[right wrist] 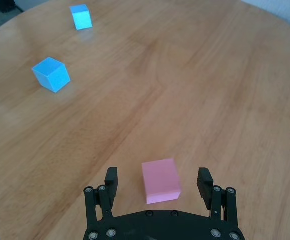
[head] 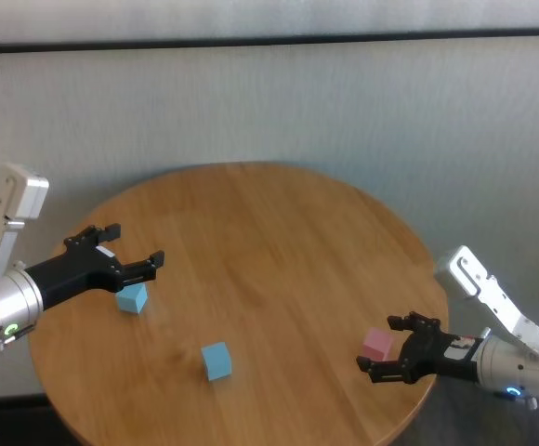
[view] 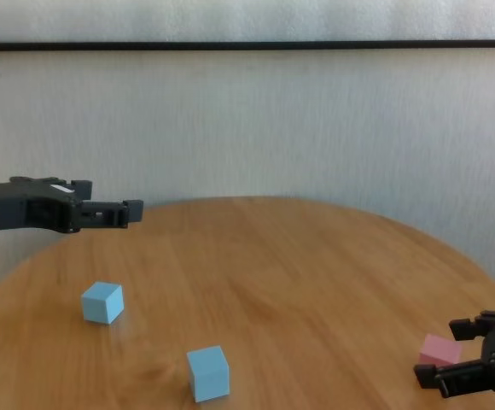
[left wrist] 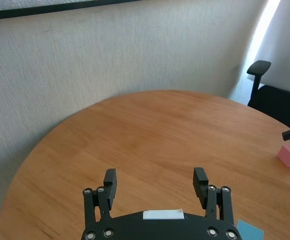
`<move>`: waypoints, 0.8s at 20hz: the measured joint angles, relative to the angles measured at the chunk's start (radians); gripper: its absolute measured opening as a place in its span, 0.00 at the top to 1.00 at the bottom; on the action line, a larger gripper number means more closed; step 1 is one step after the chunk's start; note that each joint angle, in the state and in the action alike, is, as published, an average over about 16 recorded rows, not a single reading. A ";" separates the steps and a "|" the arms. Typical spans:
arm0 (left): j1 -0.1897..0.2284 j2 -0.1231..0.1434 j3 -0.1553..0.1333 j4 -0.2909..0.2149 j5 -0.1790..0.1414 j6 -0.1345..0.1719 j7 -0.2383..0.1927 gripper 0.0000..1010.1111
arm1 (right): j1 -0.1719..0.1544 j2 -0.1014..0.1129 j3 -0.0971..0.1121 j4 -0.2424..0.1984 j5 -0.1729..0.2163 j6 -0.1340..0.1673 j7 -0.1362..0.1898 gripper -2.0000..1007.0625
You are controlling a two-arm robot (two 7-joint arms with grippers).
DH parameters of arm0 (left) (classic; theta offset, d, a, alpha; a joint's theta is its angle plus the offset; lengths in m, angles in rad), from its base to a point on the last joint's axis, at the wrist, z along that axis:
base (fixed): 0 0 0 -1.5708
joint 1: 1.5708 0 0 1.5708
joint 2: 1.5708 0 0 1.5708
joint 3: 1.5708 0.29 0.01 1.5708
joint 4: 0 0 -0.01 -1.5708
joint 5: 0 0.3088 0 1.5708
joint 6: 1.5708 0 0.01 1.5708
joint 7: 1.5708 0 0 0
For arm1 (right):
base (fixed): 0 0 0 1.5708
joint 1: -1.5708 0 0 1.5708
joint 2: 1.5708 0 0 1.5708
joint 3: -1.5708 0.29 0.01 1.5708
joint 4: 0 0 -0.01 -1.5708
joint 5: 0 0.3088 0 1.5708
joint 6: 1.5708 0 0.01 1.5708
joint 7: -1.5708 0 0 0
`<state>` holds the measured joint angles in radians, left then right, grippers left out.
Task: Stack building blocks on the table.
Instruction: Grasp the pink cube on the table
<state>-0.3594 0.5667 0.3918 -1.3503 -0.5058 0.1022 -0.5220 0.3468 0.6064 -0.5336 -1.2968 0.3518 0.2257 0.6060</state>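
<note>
The round table (head: 279,269) carries three cubes, all apart from each other and none stacked. Taking the table as a clock face in the head view, the pink cube (head: 377,345) lies near the rim at about 4 o'clock. One blue cube (head: 132,298) lies at about 9 o'clock, and the other blue cube (head: 216,360) lies at about 7 o'clock, closer to the near edge. The right gripper (head: 392,349) is low at the table, at 4 o'clock, with its fingers spread apart. The pink cube sits between them in the right wrist view (right wrist: 161,180), and a gap shows on each side, so the fingers do not touch it. The left gripper (head: 132,255) is in the air above the 9 o'clock side, well over the blue cube there. Its fingers (left wrist: 109,182) are also apart and hold nothing. In the chest view this gripper (view: 111,211) is clearly higher than that cube (view: 102,302).
</note>
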 joint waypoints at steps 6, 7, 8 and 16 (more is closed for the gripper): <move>0.000 0.000 0.000 0.000 0.000 0.000 0.000 0.01 | 0.017 -0.017 0.000 0.035 -0.008 -0.002 0.013 0.00; 0.000 0.000 0.000 0.000 0.000 0.000 0.000 0.01 | 0.019 -0.019 0.000 0.039 -0.009 -0.002 0.015 0.00; 0.000 0.000 0.000 0.000 0.000 0.000 0.000 0.01 | 0.021 -0.020 0.000 0.043 -0.009 -0.002 0.016 0.00; 0.000 0.000 0.000 0.000 0.000 0.000 0.000 0.01 | 0.029 -0.027 0.002 0.059 -0.009 -0.004 0.025 0.01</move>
<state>-0.3594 0.5667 0.3918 -1.3503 -0.5058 0.1022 -0.5220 0.3757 0.5790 -0.5316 -1.2377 0.3431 0.2217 0.6311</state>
